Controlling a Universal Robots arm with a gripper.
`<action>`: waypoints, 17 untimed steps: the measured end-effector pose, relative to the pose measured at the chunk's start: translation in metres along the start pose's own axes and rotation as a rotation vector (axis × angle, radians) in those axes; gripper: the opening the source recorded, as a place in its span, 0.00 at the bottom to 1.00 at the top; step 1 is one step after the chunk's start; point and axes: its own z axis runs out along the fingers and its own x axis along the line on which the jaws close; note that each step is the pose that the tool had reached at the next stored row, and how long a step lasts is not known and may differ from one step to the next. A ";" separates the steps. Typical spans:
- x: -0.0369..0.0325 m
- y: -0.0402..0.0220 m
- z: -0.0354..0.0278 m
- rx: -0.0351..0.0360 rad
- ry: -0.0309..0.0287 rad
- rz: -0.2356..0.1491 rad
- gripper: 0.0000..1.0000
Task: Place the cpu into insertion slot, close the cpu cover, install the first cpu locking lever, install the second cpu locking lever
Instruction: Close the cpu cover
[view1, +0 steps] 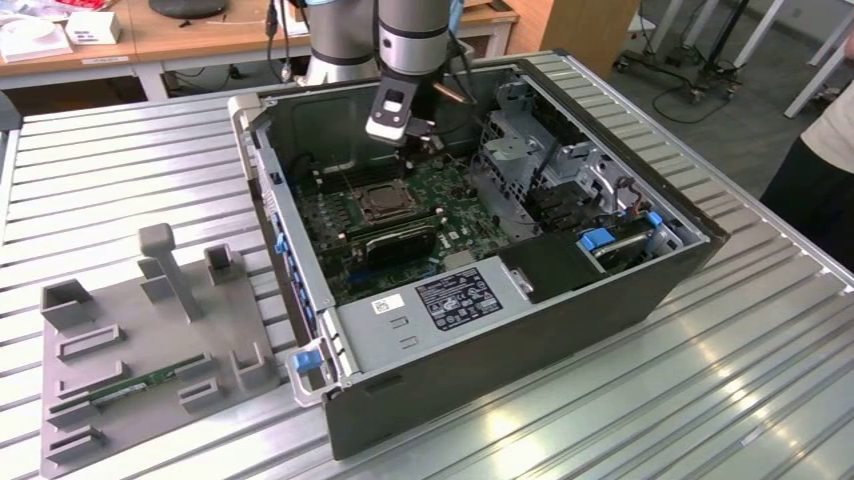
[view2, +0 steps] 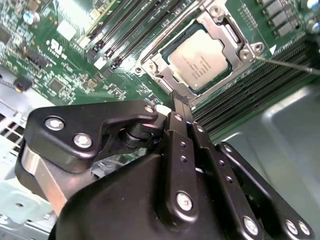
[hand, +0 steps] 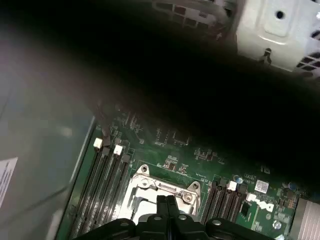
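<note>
The cpu (view2: 201, 55) lies flat in the insertion slot (view1: 379, 205) on the green board, its silvery top facing up. The cpu cover (view2: 223, 28) is down around it, framing the chip through its window. A thin locking lever (view2: 286, 64) sticks out from one corner of the socket, away from the frame. My gripper (view2: 181, 98) is shut with nothing between its fingers, and its tips hover just beside the socket's edge. In the first wrist view the gripper (hand: 166, 201) hangs over the cover (hand: 150, 186). In the exterior view the gripper (view1: 424, 137) is inside the open computer case, just behind the socket.
Long black memory slots (view2: 125, 35) flank the socket on both sides. A metal drive cage (view1: 534, 170) and the case walls (view1: 280, 200) close in the working space. A grey fixture plate (view1: 147, 330) holding a green memory stick (view1: 140, 385) lies at the exterior view's left. A person (view1: 827, 160) stands at the exterior view's right edge.
</note>
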 end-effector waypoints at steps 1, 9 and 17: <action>0.0000 0.0000 0.0001 0.0008 -0.0004 -0.017 0.11; 0.0000 0.0000 0.0003 0.0024 -0.0015 -0.048 0.11; 0.0000 -0.0001 0.0016 0.0029 0.0088 -0.193 0.11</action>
